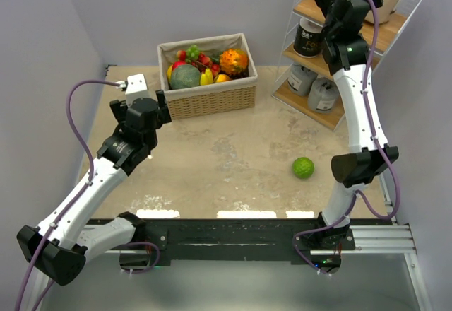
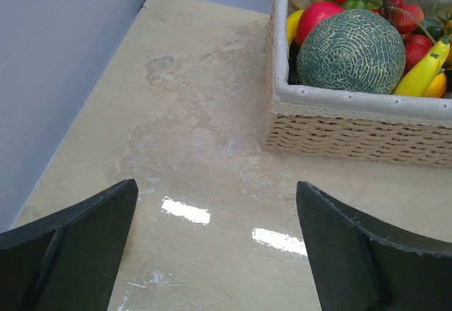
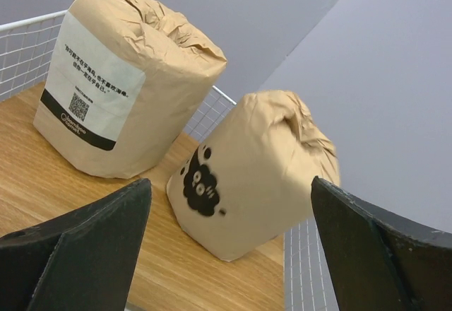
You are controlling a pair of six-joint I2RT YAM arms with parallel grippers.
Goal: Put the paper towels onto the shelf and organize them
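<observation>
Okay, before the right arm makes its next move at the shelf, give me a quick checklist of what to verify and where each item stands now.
1. Right tool open, nothing between its fingers: ok.
2. Left tool open and empty over the table: ok.
3. Labelled tan roll upright on the top board: ok.
4. Second tan roll upright: ok.
5. Grey rolls, both on the bottom board: ok.
6. Black rolls both on the middle board: cannot tell; one shows, the right arm hides the rest.
</observation>
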